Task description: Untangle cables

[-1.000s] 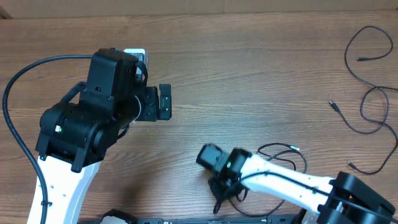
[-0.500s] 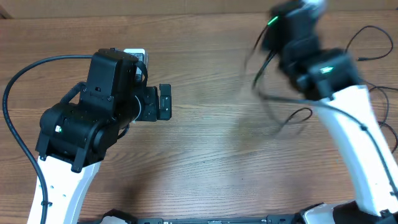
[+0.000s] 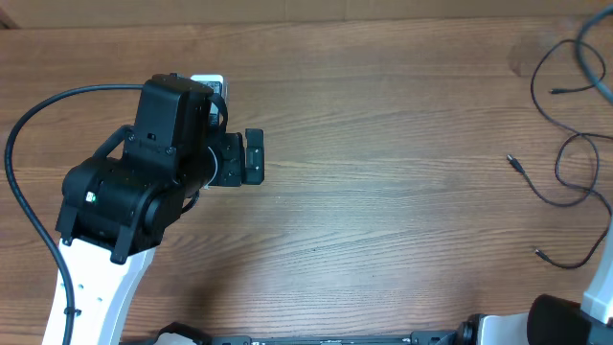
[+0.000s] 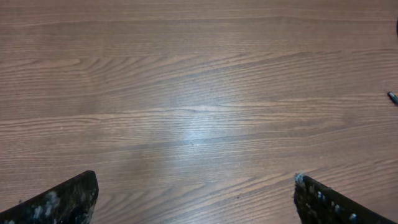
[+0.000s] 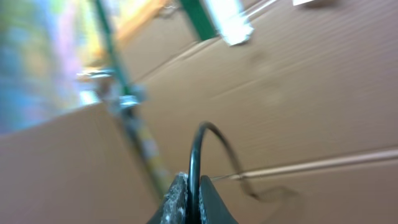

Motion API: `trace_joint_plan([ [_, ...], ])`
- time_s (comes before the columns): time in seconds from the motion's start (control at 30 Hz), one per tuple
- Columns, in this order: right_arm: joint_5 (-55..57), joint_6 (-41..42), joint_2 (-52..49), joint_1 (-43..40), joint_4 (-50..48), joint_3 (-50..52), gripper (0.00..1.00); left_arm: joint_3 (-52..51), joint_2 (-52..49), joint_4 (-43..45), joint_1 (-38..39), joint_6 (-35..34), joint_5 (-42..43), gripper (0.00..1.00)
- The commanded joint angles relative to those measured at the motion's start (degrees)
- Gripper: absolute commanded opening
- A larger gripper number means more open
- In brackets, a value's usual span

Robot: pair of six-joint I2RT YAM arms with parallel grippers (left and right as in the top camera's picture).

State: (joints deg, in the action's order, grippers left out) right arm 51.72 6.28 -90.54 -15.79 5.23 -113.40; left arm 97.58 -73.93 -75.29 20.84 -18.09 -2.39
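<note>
- Right hand (image 5: 191, 196): fingers pressed together on one thin black cord (image 5: 193, 155), which rises out of the grip and arcs over to the right. The wrist view is blurred and aimed at cardboard (image 5: 311, 93), not at the table. This hand is outside the overhead view, where only the right arm base (image 3: 575, 321) shows at the lower right corner.
- Left hand (image 3: 252, 156): fingers (image 4: 62, 199) wide apart, holding nothing. It hovers over bare wood on the left half of the table (image 3: 383, 201), well apart from every cord.
- Cables (image 3: 534, 84): thin black cords in loose, open loops along the right edge of the table. No tight knot is visible. One plug end (image 3: 514, 163) points toward the middle of the table.
- Blurred strand (image 3: 594, 72): a dark streak at the far right corner. It may be the raised cord, but I cannot tell.
- Step in hand, as judged: one cord is lifted clear of the table, to be put with the loops lying there.
- Next move, as judged: it calls for setting the held cord down by the loops on the right. The free left hand could pin a loop if the cord drags one along.
</note>
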Motion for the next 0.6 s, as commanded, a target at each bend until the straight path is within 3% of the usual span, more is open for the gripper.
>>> trace_joint_plan([
  [0.0,-5.57,-0.35,0.28,-6.47,6.43,0.00,0.04,1.20,0.09,0.11,-0.24,-0.15,-0.39,1.00],
  [0.2,-14.10,16.63,-2.78,-15.69,20.37,2.51,0.04,1.20,0.09,0.11,-0.26,-0.15,-0.39,0.99],
  [0.57,-16.74,16.65,-8.35,-17.44,22.82,2.51,0.04,1.20,0.09,0.11,-0.24,-0.15,-0.39,1.00],
])
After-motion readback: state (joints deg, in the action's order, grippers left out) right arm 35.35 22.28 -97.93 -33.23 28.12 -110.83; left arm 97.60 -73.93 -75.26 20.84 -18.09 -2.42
